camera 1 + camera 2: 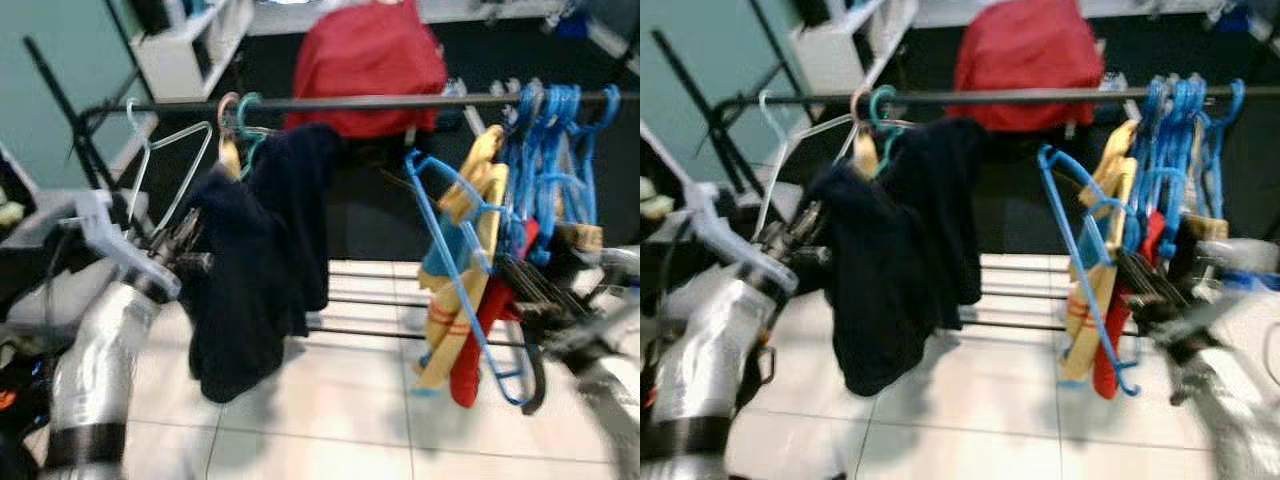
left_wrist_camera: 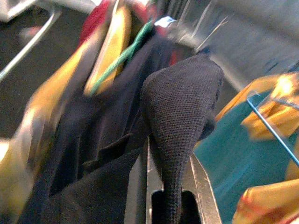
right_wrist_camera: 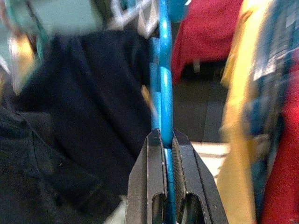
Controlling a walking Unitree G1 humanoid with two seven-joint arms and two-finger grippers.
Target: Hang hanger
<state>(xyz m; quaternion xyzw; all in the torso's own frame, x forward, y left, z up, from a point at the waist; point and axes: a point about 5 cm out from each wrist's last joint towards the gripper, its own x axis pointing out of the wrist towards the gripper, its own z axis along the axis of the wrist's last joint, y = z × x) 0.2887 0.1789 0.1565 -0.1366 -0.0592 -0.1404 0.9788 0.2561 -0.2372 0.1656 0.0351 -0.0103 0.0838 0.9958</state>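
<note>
Overhead, a dark rail spans the scene, a navy garment draped from it. Below it, the blue hanger tilts steeply, corner up-left, not on the rail. Right gripper pinches its bar; left gripper clamps a loose navy cloth.

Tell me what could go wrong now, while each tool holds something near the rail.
1. The right tool is shut on the blue hanger, whose hook sits below the rail, beside the crowded blue hangers. Lifting it may snag them.
2. The left tool pinches the dark garment. Loosening the grip could let it fall.
3. The views are blurred, so aiming the hook may be inexact.
</note>
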